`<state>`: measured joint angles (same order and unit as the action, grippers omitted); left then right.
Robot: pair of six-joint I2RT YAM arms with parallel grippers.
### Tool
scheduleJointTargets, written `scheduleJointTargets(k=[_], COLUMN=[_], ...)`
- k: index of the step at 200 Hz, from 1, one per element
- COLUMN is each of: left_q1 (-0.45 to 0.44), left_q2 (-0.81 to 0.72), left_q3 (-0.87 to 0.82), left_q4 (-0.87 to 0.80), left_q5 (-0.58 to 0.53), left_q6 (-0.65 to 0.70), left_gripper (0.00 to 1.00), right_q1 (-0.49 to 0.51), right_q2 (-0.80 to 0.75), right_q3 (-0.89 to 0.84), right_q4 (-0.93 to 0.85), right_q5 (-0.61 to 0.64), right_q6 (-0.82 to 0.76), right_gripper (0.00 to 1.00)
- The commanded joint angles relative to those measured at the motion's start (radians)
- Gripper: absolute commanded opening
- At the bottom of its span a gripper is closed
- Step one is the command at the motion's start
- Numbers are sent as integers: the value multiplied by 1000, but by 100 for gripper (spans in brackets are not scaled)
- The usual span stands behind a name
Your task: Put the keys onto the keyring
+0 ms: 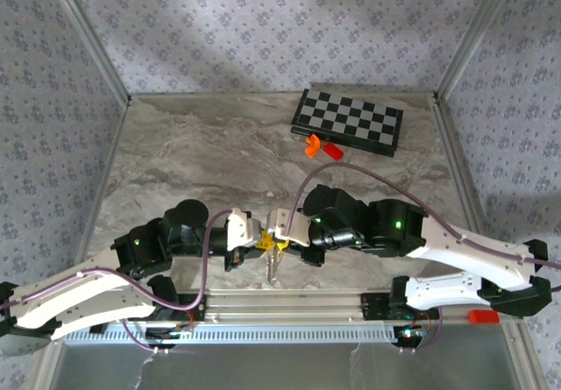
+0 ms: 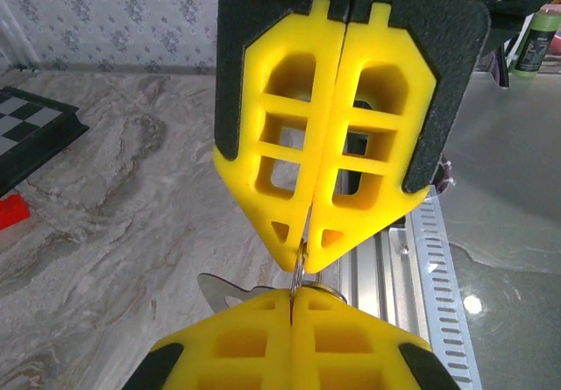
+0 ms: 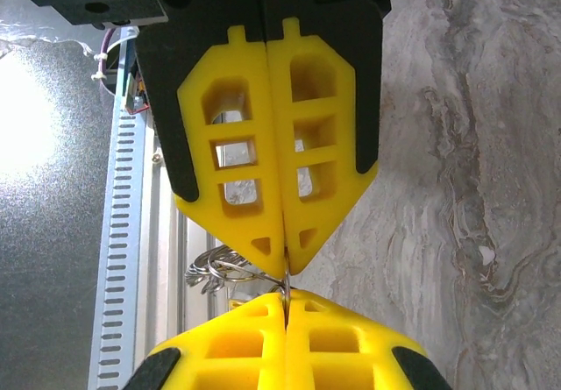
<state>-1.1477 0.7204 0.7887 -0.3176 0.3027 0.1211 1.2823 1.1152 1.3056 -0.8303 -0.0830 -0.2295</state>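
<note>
Both gripping keyring [image 2: 299,274]: left pincer [image 1: 257,239], right pincer [image 1: 281,236].

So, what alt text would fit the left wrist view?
The left gripper, its yellow lattice fingers shut, pinches a thin metal keyring tip to tip with the right gripper above it, above a grey marble table. A silver key pokes out leftward.

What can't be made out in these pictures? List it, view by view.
Left wrist: most of the thin metal keyring is hidden inside the shut yellow jaws; the green bottle is cut off by the right edge.
Right wrist: the silver keys are half hidden behind the jaws, so their number is unclear.
Top external: the ring is too small to tell whether any key is threaded.
</note>
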Motion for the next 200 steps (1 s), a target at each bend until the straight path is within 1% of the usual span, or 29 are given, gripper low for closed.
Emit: scheduleJointTargets(k=[1,18,43,52,70,87,108,129,152,175,200], left_q1=[-4,-4,-4,-4,-4,-4,-4,-4,-4,-4,-4], left_q2=[-23,-56,-105,-114,-125,-143,-164,-168,-166,-167,-165], left_q3=[-23,-53,-100,-107,-121,-145,-158,-158,-161,-164,-170], left_q4=[126,192,291,311,349,408,451,470,488,505,533], left_q5=[24,4,-3,6,43,72,91,101,108,109,104], left_q6=[-32,-53,-79,-79,-79,-87,-89,-84,-84,-86,-93], left_gripper=[0,0,0,0,0,0,0,0,0,0,0], right_q1=[1,2,0,0,0,-3,-7,-12,-16,-17,-18], right_q2=[-23,-46,-97,-120,-176,-230,-272,-280,-269,-269,-264], right_q3=[-13,-30,-80,-103,-178,-238,-281,-293,-292,-306,-312], right_q4=[80,113,203,247,347,455,506,529,543,559,560], right_q5=[-1,16,40,50,63,34,-18,-64,-78,-88,-91], right_q6=[-5,12,47,59,73,91,111,122,133,143,152], right_gripper=[0,1,22,27,31,34,35,37,36,33,26])
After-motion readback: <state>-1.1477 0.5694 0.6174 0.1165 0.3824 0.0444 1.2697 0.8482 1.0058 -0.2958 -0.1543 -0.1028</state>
